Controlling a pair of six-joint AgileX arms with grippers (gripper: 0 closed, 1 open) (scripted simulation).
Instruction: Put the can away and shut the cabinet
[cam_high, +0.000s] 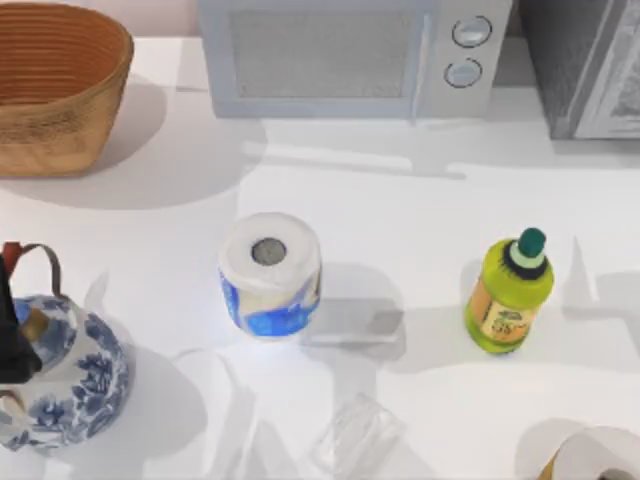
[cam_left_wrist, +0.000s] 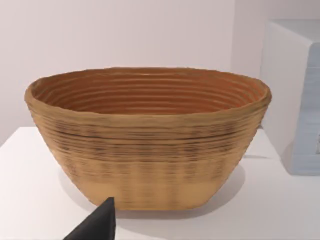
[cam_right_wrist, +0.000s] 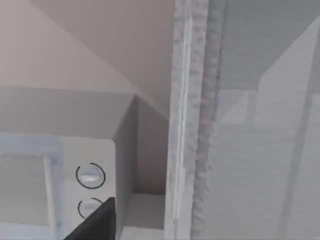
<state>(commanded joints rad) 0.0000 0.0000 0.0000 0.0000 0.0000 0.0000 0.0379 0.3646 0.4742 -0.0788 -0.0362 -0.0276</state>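
Green bottle (cam_high: 508, 296) stands on the white counter (cam_high: 400, 200) — right of the paper roll (cam_high: 270, 274) — tool states: cannot tell.

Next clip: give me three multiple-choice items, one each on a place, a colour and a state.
1. Where is the basket?
A. table's far left corner
B. beside the bottle
C. near right corner

2. What colour is the bottle cap?
A. red
B. dark green
C. white

3. How does the paper roll stand?
A. on its side
B. crushed flat
C. upright on end

Answers: 1 A, it sits left of the microwave. 2 B, the cap is dark green above a lime body. 3 C, its core hole faces up.
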